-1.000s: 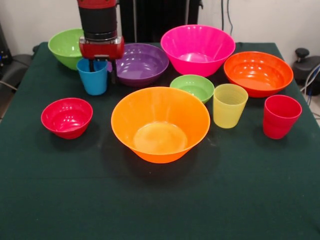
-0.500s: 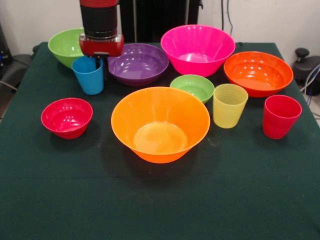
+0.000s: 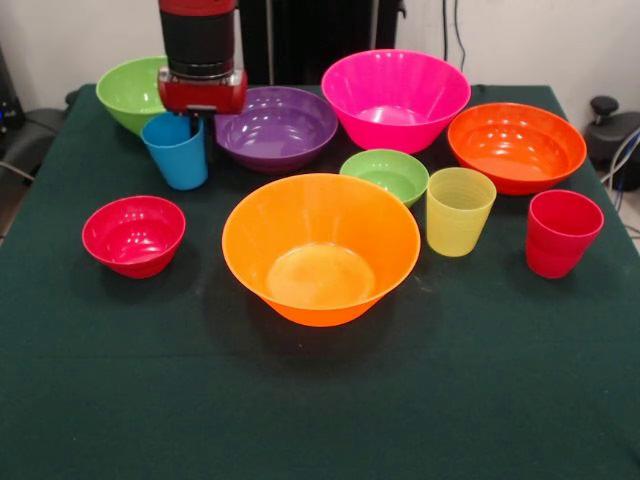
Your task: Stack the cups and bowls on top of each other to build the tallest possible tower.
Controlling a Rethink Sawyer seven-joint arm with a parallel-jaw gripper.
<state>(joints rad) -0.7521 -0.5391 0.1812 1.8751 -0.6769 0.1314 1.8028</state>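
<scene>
The blue cup [image 3: 177, 152] sits at the far left of the table [image 3: 320, 410], tipped a little off upright, its rim tucked under the gripper [image 3: 196, 122]. The claw is clenched on the cup's rim wall, one finger apparently inside and one outside, which would explain the lean: the cup looks to be held by one side of its lip instead of standing flat on its base. Against the frame a second earlier, the cup has shifted slightly left and tipped, and the gripper body sits no higher; against half a second ago the change is very small, so the lift seems not yet begun.

Just behind it to the left is the lime green bowl [image 3: 130, 92], and to its right the purple bowl [image 3: 278, 126], both near the cup but apart from it. Nearer, the small red bowl [image 3: 133, 235] stands alone. At centre is the big orange bowl [image 3: 320, 248], with the small green bowl [image 3: 385, 175] just behind it and the yellow-green cup [image 3: 459, 210] to the right. The pink bowl [image 3: 395, 98], red-orange bowl [image 3: 516, 146] and red cup [image 3: 562, 232] fill the right side. Nothing is stacked yet; each piece stands singly, mouth up, which leaves any of them free to receive the next.
</scene>
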